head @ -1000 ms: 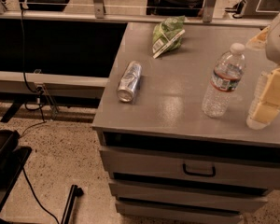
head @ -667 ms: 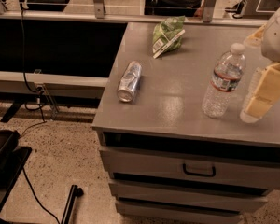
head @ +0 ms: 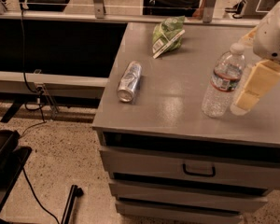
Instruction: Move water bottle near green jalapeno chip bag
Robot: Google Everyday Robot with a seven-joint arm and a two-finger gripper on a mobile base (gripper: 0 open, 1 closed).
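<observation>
The water bottle [head: 222, 80] stands upright on the grey cabinet top [head: 177, 104], toward the right of the frame, its white cap up and its dark label band facing this way. Just beside it, on its right, hangs the gripper [head: 246, 101], a pale cream piece reaching down from the white arm housing [head: 273, 34] at the upper right edge of the frame. The lower end of the gripper is well above the base of the bottle and the cabinet surface. The gripper is open; from where I stand I cannot tell whether it touches the bottle.

The green jalapeno chip bag [head: 167, 35] lies flat near the back edge of the cabinet, in the upper middle of the frame, well apart from the bottle. Its white panel faces toward the front right.

A silver can [head: 129, 81] lies on its side near the left edge of the cabinet top, one end pointing toward the front. Below the top, a drawer with a dark handle [head: 199, 171] shows at the lower right. A black cable [head: 30, 190] trails across the speckled floor [head: 65, 157] at the lower left.
</observation>
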